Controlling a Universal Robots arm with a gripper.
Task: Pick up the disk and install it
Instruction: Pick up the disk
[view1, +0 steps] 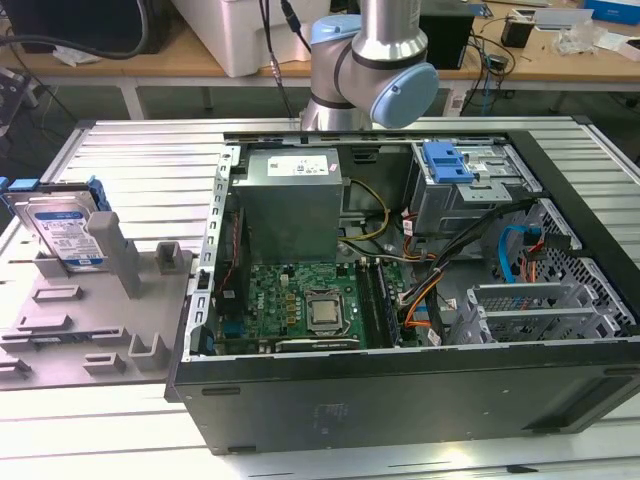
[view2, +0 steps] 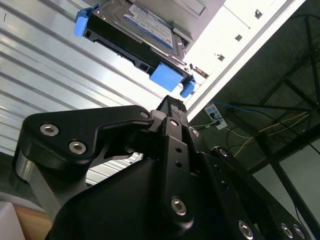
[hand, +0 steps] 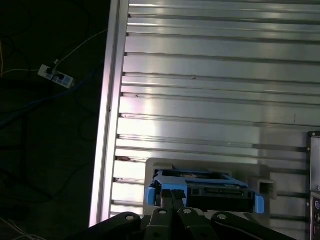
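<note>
The disk, silver with a blue-and-white label and a blue carrier frame, leans upright in a grey plastic stand on the ribbed metal table, at the exterior view's left. Both wrist views show it from above: the disk and the disk lie well beyond the fingertips. My gripper hangs above the disk with its fingers pressed together and nothing between them. The arm rises behind the open computer case.
Inside the case sit a grey power supply, a motherboard, loose cables and a drive cage with a blue latch. A power strip lies on the floor past the table's edge.
</note>
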